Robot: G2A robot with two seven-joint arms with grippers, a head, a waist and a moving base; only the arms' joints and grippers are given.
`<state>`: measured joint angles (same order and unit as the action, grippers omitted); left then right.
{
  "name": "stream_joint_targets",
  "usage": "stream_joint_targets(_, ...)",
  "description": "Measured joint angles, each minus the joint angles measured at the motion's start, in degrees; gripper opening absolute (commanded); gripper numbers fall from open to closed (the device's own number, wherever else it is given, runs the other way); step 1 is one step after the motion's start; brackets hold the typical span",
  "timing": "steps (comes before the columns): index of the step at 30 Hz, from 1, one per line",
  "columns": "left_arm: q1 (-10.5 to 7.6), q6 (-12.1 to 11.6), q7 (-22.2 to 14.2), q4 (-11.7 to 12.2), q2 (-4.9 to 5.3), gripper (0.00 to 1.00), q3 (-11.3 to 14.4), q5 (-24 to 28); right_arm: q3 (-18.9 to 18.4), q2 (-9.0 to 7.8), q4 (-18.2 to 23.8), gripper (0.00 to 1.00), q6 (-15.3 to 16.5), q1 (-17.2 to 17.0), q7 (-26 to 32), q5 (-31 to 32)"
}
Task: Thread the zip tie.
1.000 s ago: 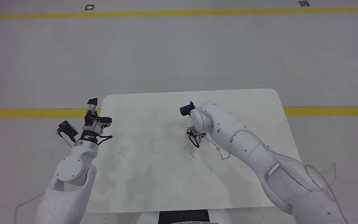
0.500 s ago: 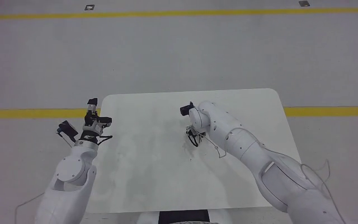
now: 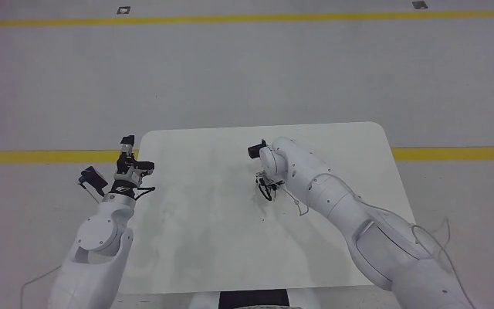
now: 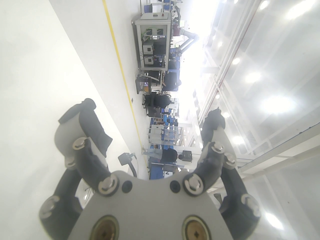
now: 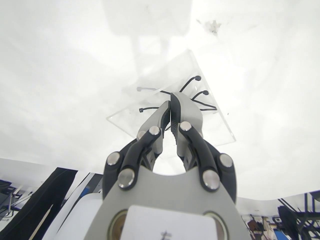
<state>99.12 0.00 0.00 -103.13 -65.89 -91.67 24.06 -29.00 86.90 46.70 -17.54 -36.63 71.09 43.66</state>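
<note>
My right claw (image 5: 170,101) is clenched, the two fingers pressed flat against each other, with the tips down on a clear plate (image 5: 221,126) that lies flat on the counter (image 5: 62,51). Several black zip ties (image 5: 206,92) lie loose on that plate, fanning out to both sides of the claw's tips, their heads pointing away from it. The straps run in under the tips, and I cannot tell whether one is actually pinched between the fingers. Past the plate, well beyond the claw, there is a small dark smudge (image 5: 211,24) on the counter. My left claw (image 4: 150,109) is released, fingers spread wide with nothing between them, held off the counter's side edge, well apart from the plate and the ties.
</note>
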Motion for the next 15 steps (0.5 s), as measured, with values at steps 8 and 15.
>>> stream_joint_targets(8, 0.0, 0.0, 0.0, 0.0, 0.0, 1.0, 0.0, 0.0, -1.2, 0.06, 0.1, 0.22, -0.8, -0.5, 0.2, 0.6)
stream_joint_targets(15, 0.0, 0.0, 0.0, 0.0, 0.0, 1.0, 0.0, 0.0, -1.9, 0.41, -0.3, 0.2, -1.4, -1.0, 0.2, 0.9)
